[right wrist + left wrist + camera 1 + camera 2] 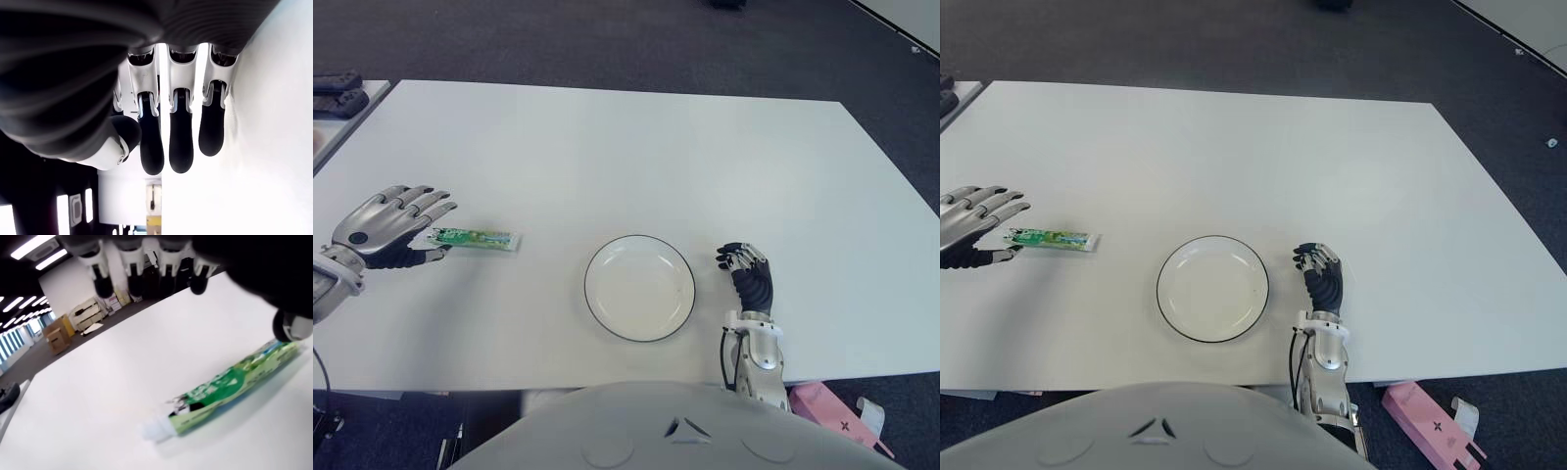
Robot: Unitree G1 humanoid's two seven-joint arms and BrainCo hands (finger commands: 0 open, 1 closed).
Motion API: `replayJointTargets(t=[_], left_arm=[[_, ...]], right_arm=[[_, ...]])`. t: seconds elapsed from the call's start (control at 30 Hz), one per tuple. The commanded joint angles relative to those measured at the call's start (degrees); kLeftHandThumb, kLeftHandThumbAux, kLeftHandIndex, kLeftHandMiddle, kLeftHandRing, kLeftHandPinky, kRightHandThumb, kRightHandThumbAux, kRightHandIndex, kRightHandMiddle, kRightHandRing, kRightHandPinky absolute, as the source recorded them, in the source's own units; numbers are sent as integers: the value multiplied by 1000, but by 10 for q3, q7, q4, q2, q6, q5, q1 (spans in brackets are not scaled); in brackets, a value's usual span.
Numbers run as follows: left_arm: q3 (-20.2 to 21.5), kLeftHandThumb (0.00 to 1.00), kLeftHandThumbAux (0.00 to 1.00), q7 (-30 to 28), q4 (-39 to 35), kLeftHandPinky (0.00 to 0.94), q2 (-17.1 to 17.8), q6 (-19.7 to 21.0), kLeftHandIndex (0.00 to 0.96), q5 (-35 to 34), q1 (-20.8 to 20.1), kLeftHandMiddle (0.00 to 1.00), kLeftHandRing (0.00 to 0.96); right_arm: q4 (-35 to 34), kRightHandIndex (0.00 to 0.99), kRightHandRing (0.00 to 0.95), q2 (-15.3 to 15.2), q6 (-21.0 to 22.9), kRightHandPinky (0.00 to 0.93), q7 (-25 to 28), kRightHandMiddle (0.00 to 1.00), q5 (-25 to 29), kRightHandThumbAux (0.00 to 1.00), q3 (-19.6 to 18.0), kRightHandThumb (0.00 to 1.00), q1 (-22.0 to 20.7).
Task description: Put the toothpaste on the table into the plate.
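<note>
— While my left hand hangs over the table's left side, I read its fingers as spread and holding nothing; the thumb tip sits near the cap end of the toothpaste.

— Touching it?

— In the left wrist view the thumb's dark pad only overlaps the tube's tail; the tail lies well beyond it. The four fingers are above the tube, clear of it.

— And the tube itself?

— The green and white toothpaste lies flat on the white table, its white cap toward my left hand, its tail pointing toward the plate. It is left of the plate and apart from it, with bare table between them.

— What about the plate?

— White with a dark rim, near the table's front edge, roughly in the middle. Nothing lies in it.

— Your other hand?

— My right hand shows just to the right of the plate, near the front edge, dark fingers curled, gripping nothing. In its own wrist view the fingers are side by side.
</note>
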Motion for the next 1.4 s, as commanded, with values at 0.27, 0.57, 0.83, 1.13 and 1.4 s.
replayJointTargets(t=[0.27, 0.57, 0.83, 1.13, 1.4], left_arm=[[-175, 314, 152, 167, 236, 62, -32, -53, 0, 90, -173, 29, 7], [-279, 256, 152, 227, 281, 33, -22, -74, 0, 143, -234, 41, 15], [-340, 238, 160, 224, 276, 34, -36, -64, 0, 157, -253, 29, 4], [-376, 259, 178, 182, 256, 51, -43, -57, 0, 159, -272, 22, 3], [-424, 260, 187, 112, 296, 29, -83, -54, 0, 168, -325, 3, 0]], right_arm=[[5, 428, 483, 4, 8, 472, -5, 490, -3, 728, 0, 710, 10], [4, 428, 484, 3, 2, 470, -11, 488, -12, 729, 2, 711, 13], [-9, 428, 481, 6, 18, 464, -11, 483, -7, 729, 1, 711, 18], [-9, 428, 478, 3, 11, 468, -7, 483, -5, 728, 2, 711, 21], [-15, 428, 476, 1, 13, 462, -6, 483, -5, 729, 1, 712, 25]])
